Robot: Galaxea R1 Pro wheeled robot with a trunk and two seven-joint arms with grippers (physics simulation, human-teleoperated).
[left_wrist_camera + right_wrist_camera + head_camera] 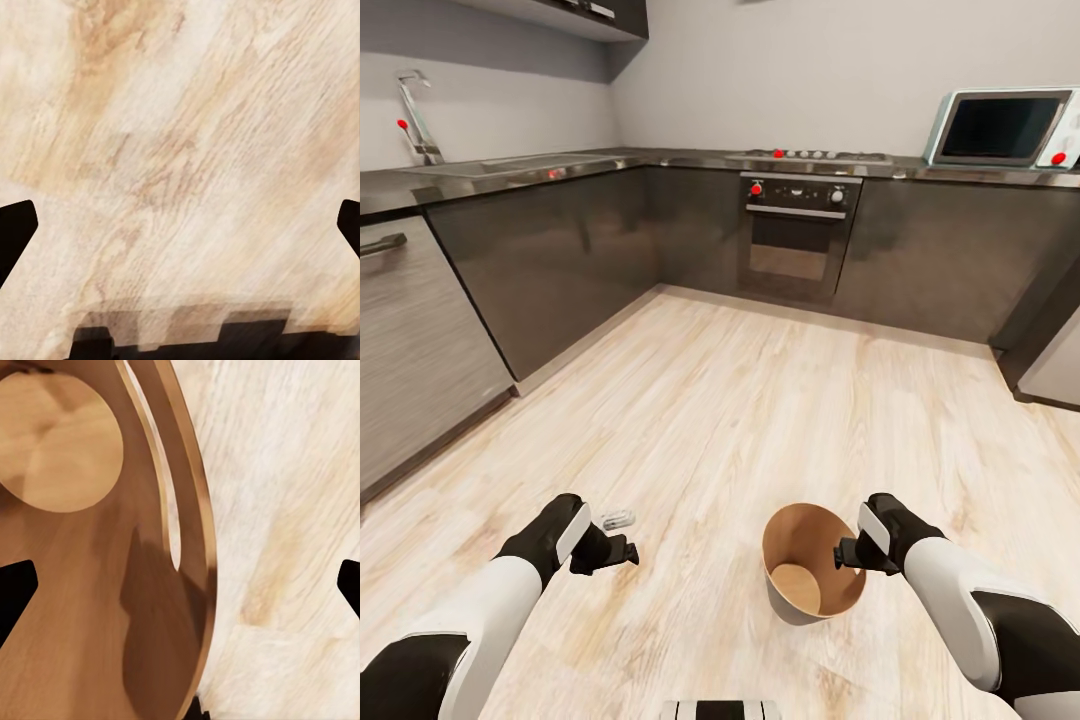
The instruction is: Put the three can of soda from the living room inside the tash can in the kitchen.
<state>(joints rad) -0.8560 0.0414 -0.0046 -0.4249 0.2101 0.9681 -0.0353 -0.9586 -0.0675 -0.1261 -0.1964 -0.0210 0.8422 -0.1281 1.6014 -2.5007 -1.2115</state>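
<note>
Even, bright, diffuse light is rendered throughout. Soft shadows are cast beneath the right gripper (pixel 843 555) inside the trash can (pixel 785 585). Cabinet lines are bowed at the edges.

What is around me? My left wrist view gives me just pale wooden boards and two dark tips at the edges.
Observer: In the head view, a trash can stands on the floor, close beside the right end effector.
Operator: Is anything inside it?
Observer: The right wrist view looks into it, and the round bottom that shows is bare.
Operator: And where is my left end effector compared with it?
Observer: The left end effector hovers over the boards, well to the left of the trash can, fingers apart and holding nothing.
</note>
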